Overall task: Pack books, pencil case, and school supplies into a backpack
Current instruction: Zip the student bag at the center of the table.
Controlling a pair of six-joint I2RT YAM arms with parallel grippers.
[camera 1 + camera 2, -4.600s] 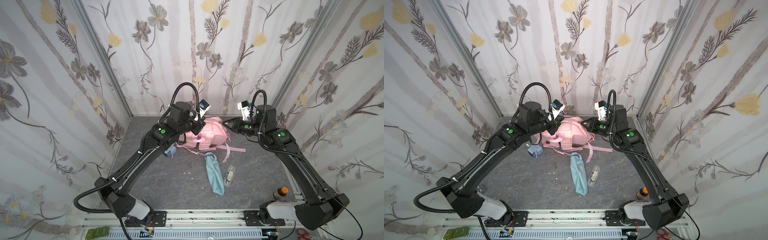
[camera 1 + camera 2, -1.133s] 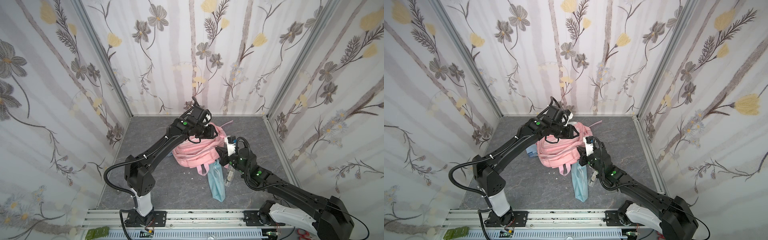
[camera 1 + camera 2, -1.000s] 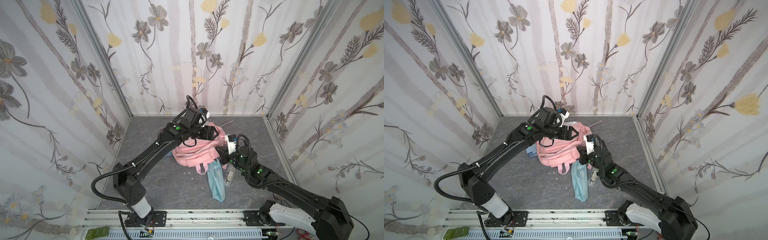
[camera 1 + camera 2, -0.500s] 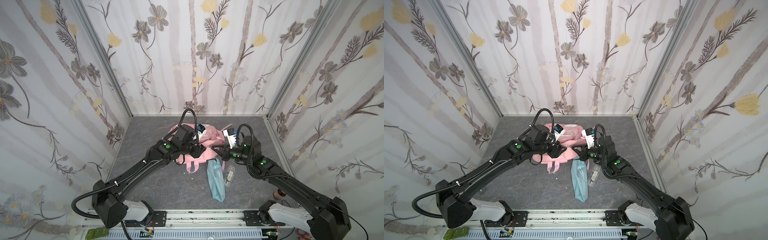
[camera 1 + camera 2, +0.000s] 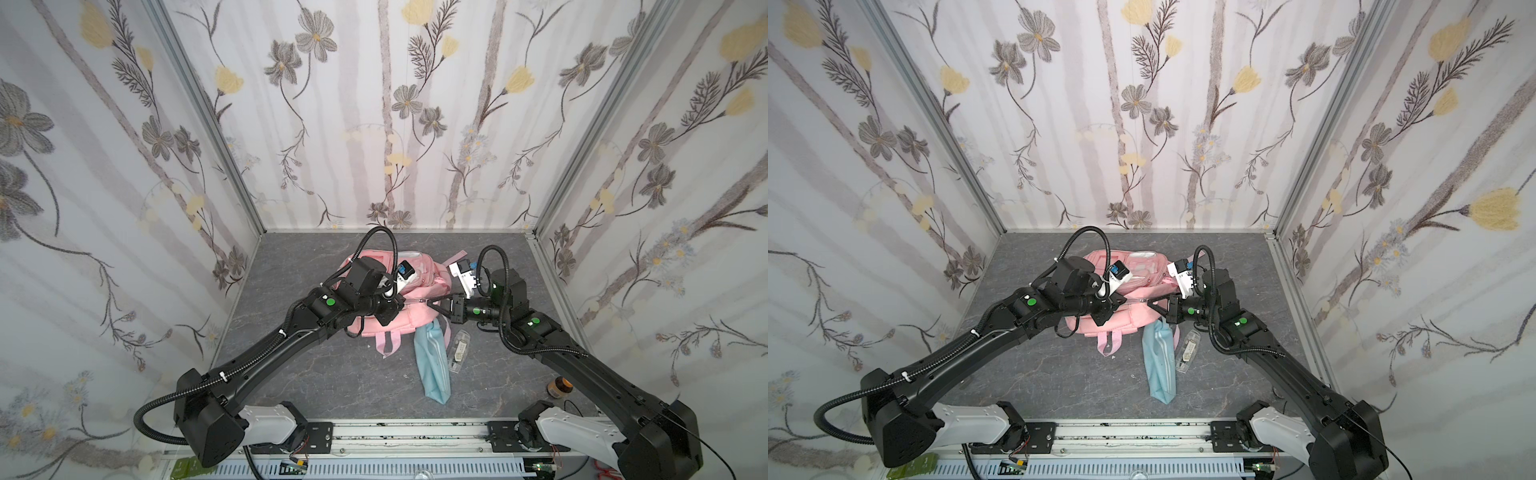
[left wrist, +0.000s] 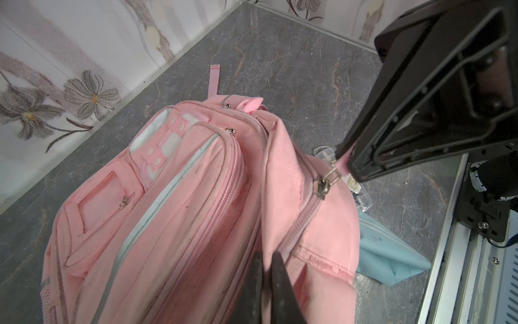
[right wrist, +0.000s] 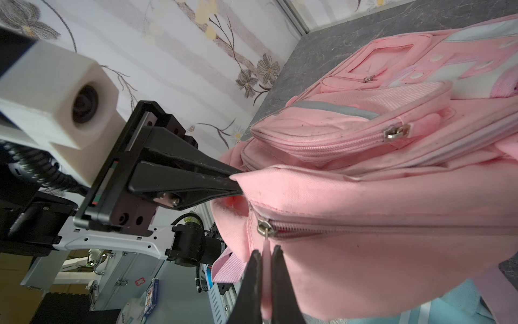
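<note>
My left pincer is pinched tight on a fold of the large pink fabric backpack, near the zip's end. My right pincer is closed narrowly on the pink zipper pull tab. In both top views my arms reach in low from the lower corners and the wrists face each other at mid-frame. The long light-blue fabric pencil case lies at the backpack's lower right edge.
</note>
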